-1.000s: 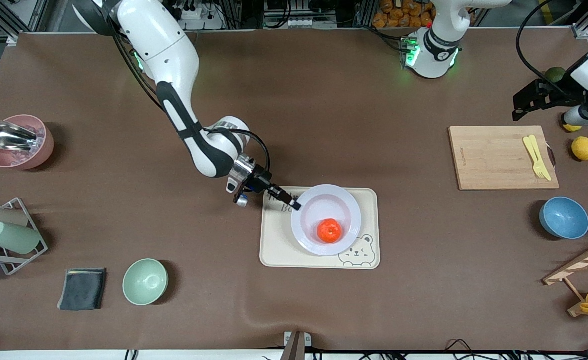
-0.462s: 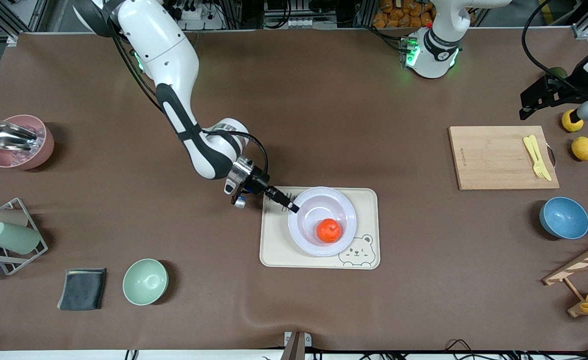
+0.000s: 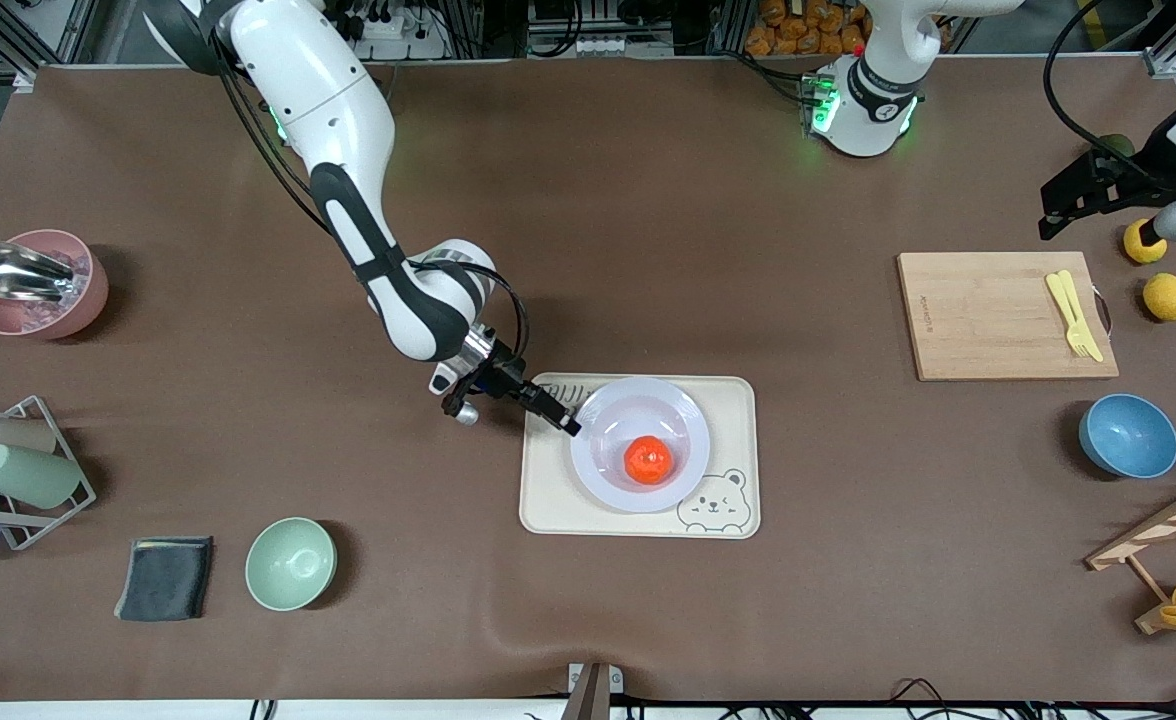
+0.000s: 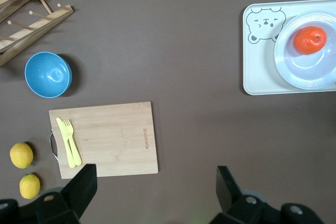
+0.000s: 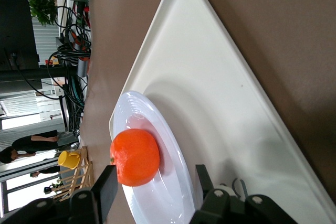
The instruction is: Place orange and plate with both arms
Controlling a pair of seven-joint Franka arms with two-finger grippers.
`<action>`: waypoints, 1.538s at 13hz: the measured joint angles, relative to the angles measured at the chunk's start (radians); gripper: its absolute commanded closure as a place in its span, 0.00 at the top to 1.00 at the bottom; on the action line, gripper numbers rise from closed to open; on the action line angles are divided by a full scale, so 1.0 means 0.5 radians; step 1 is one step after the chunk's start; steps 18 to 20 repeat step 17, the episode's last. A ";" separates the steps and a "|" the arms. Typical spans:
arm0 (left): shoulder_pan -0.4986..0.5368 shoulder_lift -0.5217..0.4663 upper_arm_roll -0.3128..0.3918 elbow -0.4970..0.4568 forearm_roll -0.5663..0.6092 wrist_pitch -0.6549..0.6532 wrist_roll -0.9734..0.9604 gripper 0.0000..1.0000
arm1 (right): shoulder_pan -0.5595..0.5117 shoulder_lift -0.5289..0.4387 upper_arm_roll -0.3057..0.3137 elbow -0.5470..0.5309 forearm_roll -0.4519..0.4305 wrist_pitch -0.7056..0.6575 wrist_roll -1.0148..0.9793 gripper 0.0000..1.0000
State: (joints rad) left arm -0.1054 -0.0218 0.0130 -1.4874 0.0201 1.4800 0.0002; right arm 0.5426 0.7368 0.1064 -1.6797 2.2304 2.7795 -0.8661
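Observation:
The pale lavender-white plate (image 3: 608, 420) lies flat on the cream bear tray (image 3: 548, 500) at mid table. The red-orange orange (image 3: 647, 460) sits in the plate's middle. My right gripper (image 3: 563, 420) is low at the plate's rim on the right arm's side. It is open, with the rim between its fingers (image 5: 107, 184). In the right wrist view the orange (image 5: 135, 157) rests on the plate (image 5: 173, 182). My left gripper (image 3: 1048, 222) is open and empty, held high over the left arm's end. Its view shows the plate (image 4: 310, 72), orange (image 4: 310, 40) and tray (image 4: 257, 72).
A wooden board (image 3: 998, 315) with a yellow fork (image 3: 1073, 315), two lemons (image 3: 1168, 297) and a blue bowl (image 3: 1128, 435) are at the left arm's end. A green bowl (image 3: 290, 563), grey cloth (image 3: 164, 578), pink bowl (image 3: 33, 285) and cup rack (image 3: 8, 470) are at the right arm's end.
The plate has shifted slightly toward the right arm's end and settled flat on the tray, and the orange rolled to its middle. My right gripper drew back along with it. My left gripper held still.

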 measured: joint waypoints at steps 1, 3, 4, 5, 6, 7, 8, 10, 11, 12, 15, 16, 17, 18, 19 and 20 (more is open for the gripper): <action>-0.001 0.000 -0.001 0.000 0.000 0.000 0.000 1.00 | -0.011 0.000 -0.001 0.006 -0.173 0.003 0.158 0.68; -0.003 0.000 -0.003 0.000 0.000 0.000 0.000 1.00 | -0.040 0.000 -0.003 0.023 -0.588 0.010 0.534 0.68; -0.003 0.000 -0.003 0.000 0.000 -0.001 0.000 1.00 | -0.062 -0.002 -0.003 0.033 -0.790 0.010 0.707 0.68; -0.003 0.000 -0.004 0.000 0.000 -0.001 0.000 1.00 | -0.091 -0.004 -0.004 0.044 -0.975 0.005 0.860 0.68; -0.003 0.000 -0.004 0.000 0.000 -0.001 0.000 1.00 | -0.125 -0.010 -0.005 0.050 -1.121 -0.022 0.977 0.68; -0.003 0.000 -0.004 0.000 0.000 -0.001 0.000 1.00 | -0.162 -0.016 -0.005 0.053 -1.230 -0.065 1.053 0.68; -0.003 0.000 -0.004 0.000 0.000 -0.001 0.000 1.00 | -0.208 -0.025 -0.006 0.054 -1.324 -0.121 1.102 0.68; -0.003 0.000 -0.004 0.000 0.000 -0.001 0.000 1.00 | -0.316 -0.036 -0.010 0.054 -1.489 -0.266 1.157 0.68; -0.003 0.000 -0.004 0.000 0.000 -0.001 0.000 1.00 | -0.375 -0.041 -0.011 0.054 -1.595 -0.342 1.192 0.69; -0.003 0.000 -0.004 0.000 0.000 -0.001 0.000 1.00 | -0.432 -0.046 -0.012 0.054 -1.731 -0.414 1.245 0.69; -0.005 0.000 -0.005 0.000 0.000 -0.002 0.000 1.00 | -0.629 -0.075 -0.017 0.075 -2.179 -0.694 1.421 0.71; -0.005 0.000 -0.005 0.000 0.000 -0.002 0.000 1.00 | -0.705 -0.098 -0.018 0.089 -2.296 -0.805 1.451 0.72; -0.005 0.000 -0.005 0.000 0.000 -0.002 0.000 1.00 | -0.781 -0.124 -0.018 0.105 -2.404 -0.917 1.473 0.74; -0.005 0.000 -0.005 0.000 0.000 -0.002 0.000 1.00 | -0.781 -0.124 -0.018 0.105 -2.404 -0.917 1.473 0.74; -0.005 0.000 -0.005 0.000 0.000 -0.002 0.000 1.00 | -0.781 -0.124 -0.018 0.105 -2.404 -0.917 1.473 0.74; -0.005 0.000 -0.005 0.000 0.000 -0.002 0.000 1.00 | -0.781 -0.124 -0.018 0.105 -2.404 -0.917 1.473 0.74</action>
